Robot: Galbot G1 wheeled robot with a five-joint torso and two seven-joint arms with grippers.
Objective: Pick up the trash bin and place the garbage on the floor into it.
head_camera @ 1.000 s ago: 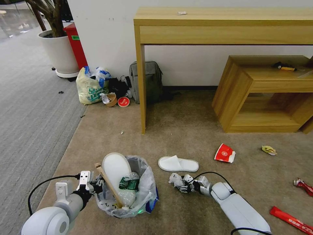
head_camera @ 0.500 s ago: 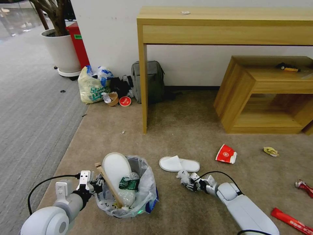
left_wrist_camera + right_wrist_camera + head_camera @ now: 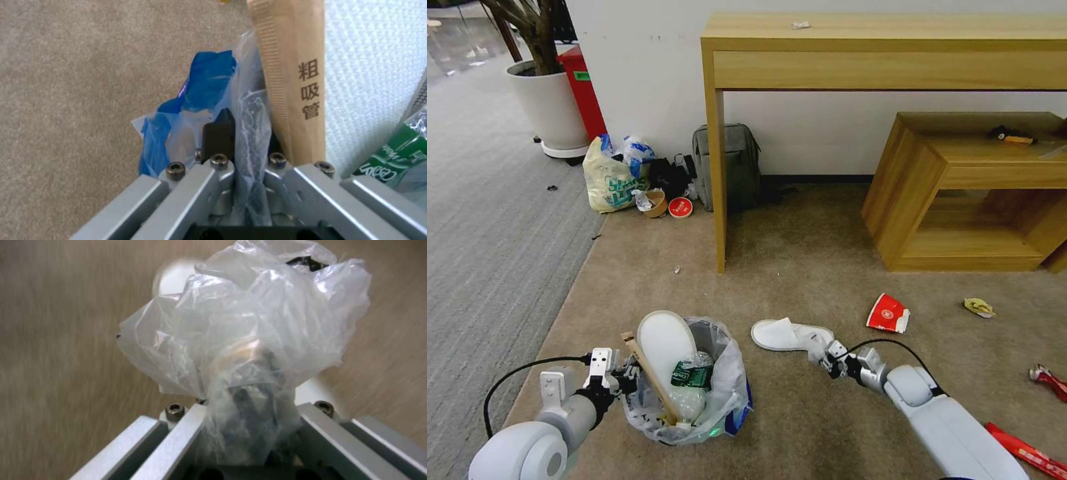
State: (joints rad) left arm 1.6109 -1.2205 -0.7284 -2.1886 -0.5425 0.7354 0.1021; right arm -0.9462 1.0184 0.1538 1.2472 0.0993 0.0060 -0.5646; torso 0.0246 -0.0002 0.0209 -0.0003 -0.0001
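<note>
Even, bright indoor light with soft shadows under the desk — head view bends at edges, right wrist view carpet motion-blurred.

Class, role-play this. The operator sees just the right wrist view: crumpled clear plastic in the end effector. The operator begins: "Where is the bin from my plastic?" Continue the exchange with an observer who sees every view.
Observer: The trash bin stands to the robot's left of the right end effector.
Operator: Is anything holding it?
Observer: Yes, the left end effector is clamped on its rim and liner.
Operator: What lies near my plastic?
Observer: A white slipper, close beside the clear plastic you hold.
</note>
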